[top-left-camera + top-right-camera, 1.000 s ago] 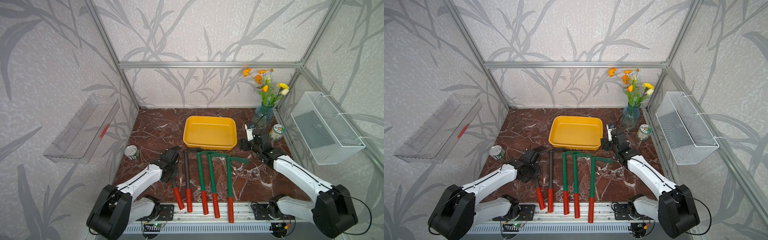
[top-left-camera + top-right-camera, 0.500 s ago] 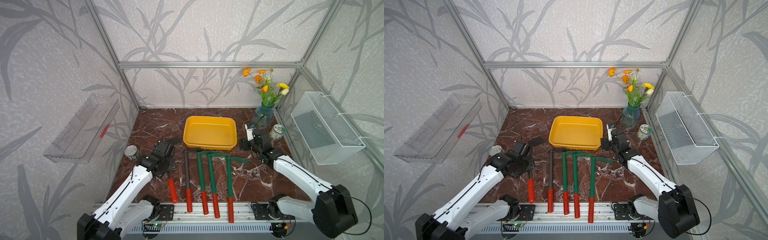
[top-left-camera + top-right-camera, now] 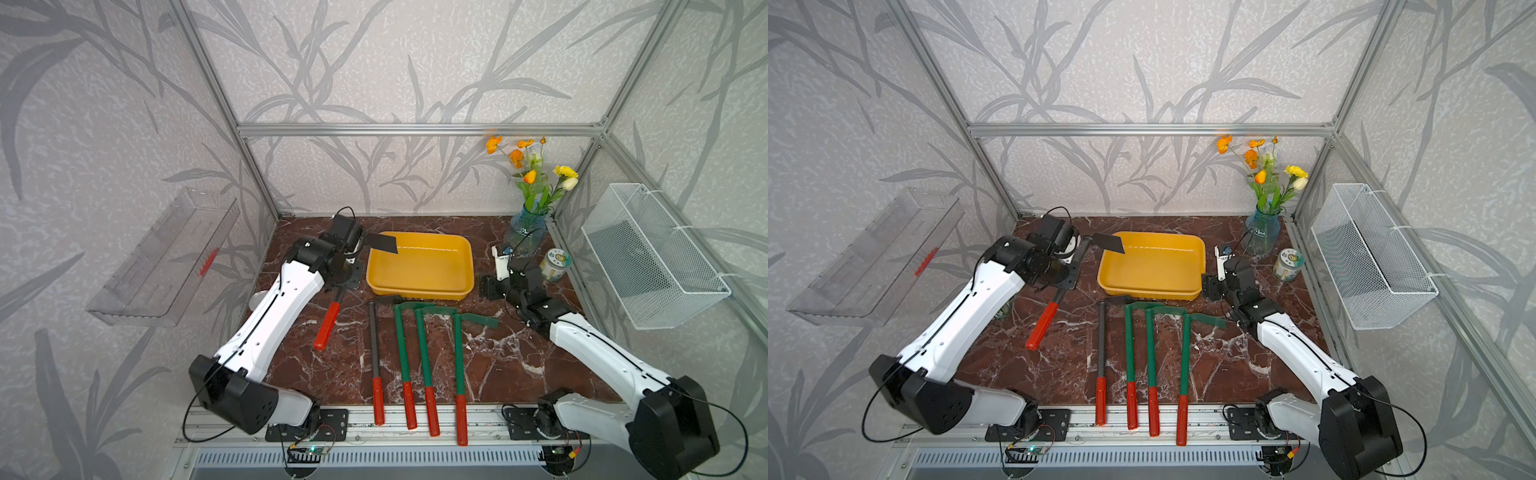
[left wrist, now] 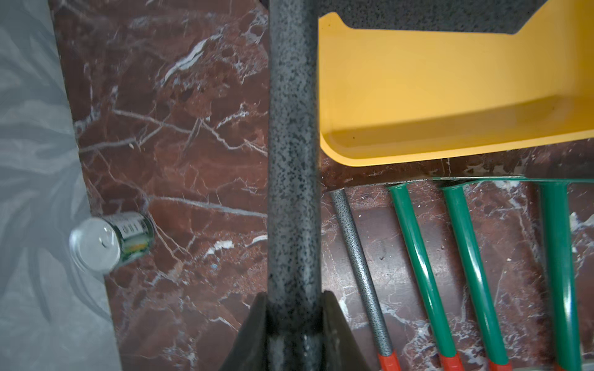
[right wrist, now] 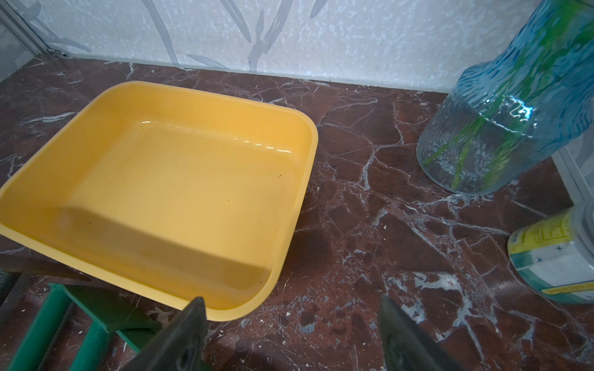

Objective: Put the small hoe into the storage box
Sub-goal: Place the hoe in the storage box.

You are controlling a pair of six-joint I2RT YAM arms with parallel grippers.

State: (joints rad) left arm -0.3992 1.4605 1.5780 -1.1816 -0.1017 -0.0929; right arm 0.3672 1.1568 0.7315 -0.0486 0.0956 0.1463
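My left gripper (image 4: 294, 310) is clamped on the speckled grey shaft of the small red-gripped hoe (image 3: 327, 326). Its black blade hangs over the far-left corner of the shallow yellow plastic storage box (image 3: 419, 292). My right gripper (image 5: 291, 298) stands open, holding nothing, beside the box's near-right corner.

Left arm (image 3: 274, 320), right arm (image 3: 602, 357): white shells, bulky black joints, thin black looping cables.

Robot-lab test cell: aluminium-profile frame (image 3: 415, 129), leaf-print wall panels (image 3: 374, 62), marble-look tabletop (image 3: 519, 365), bolted arm rail (image 3: 482, 428).
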